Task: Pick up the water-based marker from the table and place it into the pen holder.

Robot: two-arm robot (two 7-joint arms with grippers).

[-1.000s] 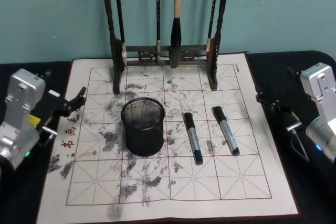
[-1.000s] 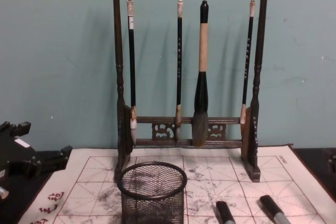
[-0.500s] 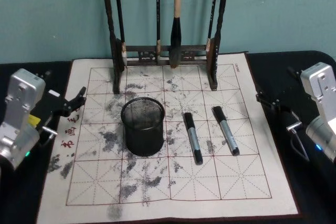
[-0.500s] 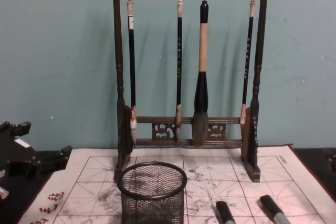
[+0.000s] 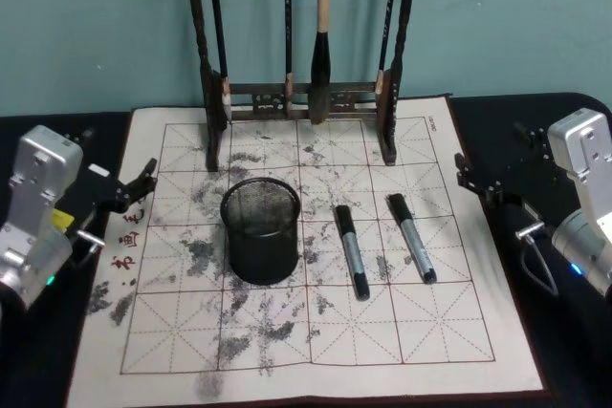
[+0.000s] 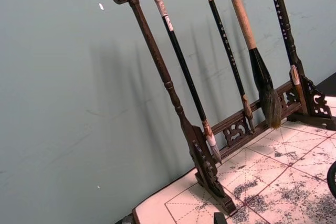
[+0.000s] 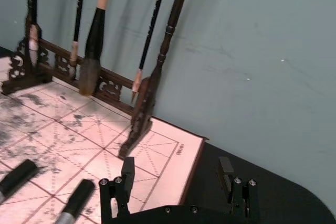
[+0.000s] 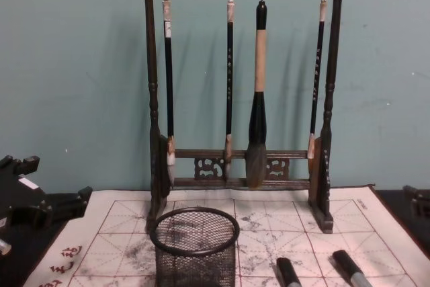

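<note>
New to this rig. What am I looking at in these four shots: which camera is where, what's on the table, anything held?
It's a two-armed robot, and each picture comes from one of its own cameras: the head looking down, the chest looking across the table, and one on each wrist. In the head view the left gripper sits at the mat's left edge and the right gripper at its right edge. Both are open and hold nothing. On the dark table lies a stained calligraphy mat. On it stand a black mesh pen holder and a wooden brush rack. Two markers lie to the holder's right.
</note>
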